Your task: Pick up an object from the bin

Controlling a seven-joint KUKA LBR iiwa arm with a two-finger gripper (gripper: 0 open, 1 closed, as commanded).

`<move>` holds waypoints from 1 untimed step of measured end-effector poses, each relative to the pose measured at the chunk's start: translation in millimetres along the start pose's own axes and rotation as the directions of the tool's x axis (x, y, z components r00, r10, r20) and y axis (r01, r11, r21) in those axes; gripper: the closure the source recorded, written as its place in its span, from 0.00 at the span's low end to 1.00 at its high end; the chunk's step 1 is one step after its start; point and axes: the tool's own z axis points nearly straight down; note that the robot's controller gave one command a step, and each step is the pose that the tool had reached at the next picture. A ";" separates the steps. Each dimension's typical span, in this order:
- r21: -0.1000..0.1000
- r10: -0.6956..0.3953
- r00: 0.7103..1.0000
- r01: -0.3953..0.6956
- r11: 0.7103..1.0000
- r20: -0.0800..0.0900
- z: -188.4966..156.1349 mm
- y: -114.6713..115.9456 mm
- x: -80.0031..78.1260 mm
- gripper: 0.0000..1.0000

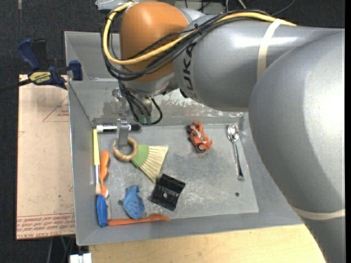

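Hand (123, 132): low at back-left of the bin (214, 193), just above a tan wooden ring (125, 151). Spread or pressed together, you can't tell.
Ring: flat on the floor, touching a green-handled brush (149, 159) on its right. Prob. your pick, as it's directly under the hand.
Why there: the hole offers a hold, I'd judge.
Edges: left wall is near, w/ a yellow stick (95, 149) along it; back wall is close behind.
Open room: bare floor btw orange toy car (199, 137), spoon (236, 149) and black block (167, 191). Lift straight up.
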 end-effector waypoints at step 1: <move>-0.002 0.036 0.999 -0.036 0.999 0.002 93.6 -49.3 18.2 0.00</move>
